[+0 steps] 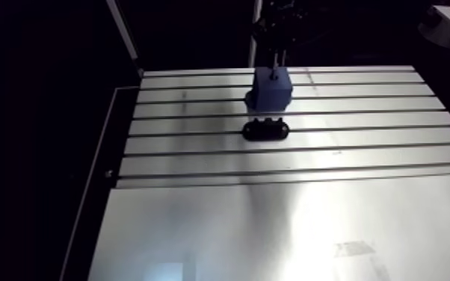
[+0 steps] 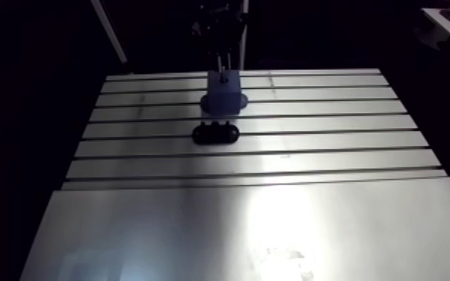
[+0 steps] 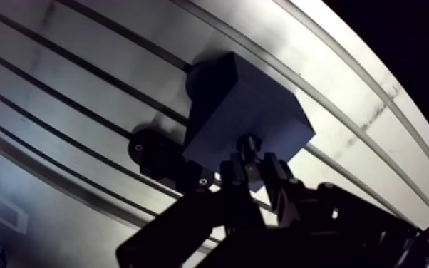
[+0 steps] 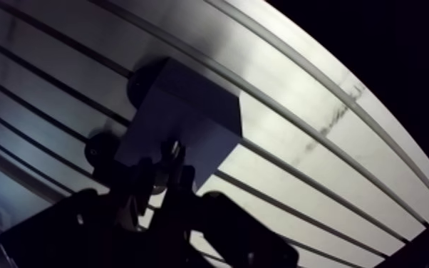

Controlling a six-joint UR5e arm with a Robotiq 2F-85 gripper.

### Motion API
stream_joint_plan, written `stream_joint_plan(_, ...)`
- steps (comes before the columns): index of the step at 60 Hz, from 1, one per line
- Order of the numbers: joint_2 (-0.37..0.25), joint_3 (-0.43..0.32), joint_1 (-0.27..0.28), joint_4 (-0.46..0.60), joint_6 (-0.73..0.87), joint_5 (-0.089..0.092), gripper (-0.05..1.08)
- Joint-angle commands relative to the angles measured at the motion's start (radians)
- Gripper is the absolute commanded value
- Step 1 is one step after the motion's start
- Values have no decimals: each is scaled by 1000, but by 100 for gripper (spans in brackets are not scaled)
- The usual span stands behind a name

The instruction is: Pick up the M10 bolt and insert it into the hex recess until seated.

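M10 bolt pinched in the nearly closed hand, which points straight down over the blue block

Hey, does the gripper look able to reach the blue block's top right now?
Probably yes. The gripper hangs right over the blue block, its jaws shut on a bolt at the top face. The black holder lies beside, out of the way.

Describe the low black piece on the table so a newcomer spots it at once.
On the slotted aluminium table, find the tall blue block toward the far edge. Just in front of it in the arm view, across one slot, lies the black piece. It is the only low, oval, dark thing, with small studs on top.
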Motion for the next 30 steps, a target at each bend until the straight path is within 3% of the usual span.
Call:
stream_joint_plan(1, 0, 5, 0, -1, 0, 0, 108)
stream_joint_plan(22, -1, 7, 0, -2, 0, 2, 106)
stream_joint_plan(26, -1, 7, 0, -3, 0, 3, 97)
stream_joint_plan(27, -1, 7, 0, -3, 0, 3, 88)
stream_joint_plan(28, -1, 7, 0, -3, 0, 3, 88)
stream_joint_plan(29, -1, 7, 0, -3, 0, 2, 78)
stream_joint_plan(30, -1, 7, 0, -3, 0, 2, 78)
